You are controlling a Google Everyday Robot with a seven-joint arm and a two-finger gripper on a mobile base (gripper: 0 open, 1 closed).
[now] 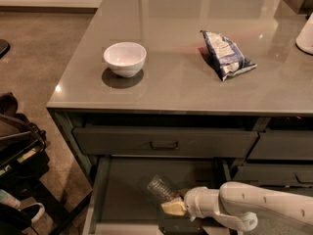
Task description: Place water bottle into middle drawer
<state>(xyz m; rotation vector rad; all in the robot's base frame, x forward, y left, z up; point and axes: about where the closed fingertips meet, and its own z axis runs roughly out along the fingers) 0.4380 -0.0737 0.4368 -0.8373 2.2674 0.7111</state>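
The water bottle (160, 187), clear crinkled plastic, lies tilted inside the open middle drawer (122, 190), low in the camera view. Only its clear base end shows; its cap and label are hidden by the gripper. My gripper (174, 204) reaches in from the right on a white arm (254, 207) and holds the bottle's near end just above the drawer floor. The drawer is pulled out below the shut top drawer (164, 142) with the small dark bar handle.
A white bowl (124, 58) and a blue-white snack bag (226, 54) sit on the grey countertop (186, 82). Narrower drawers (281, 146) stand at right. Dark bags (19, 151) lie on the floor at left. A white object (306, 35) is at the right edge.
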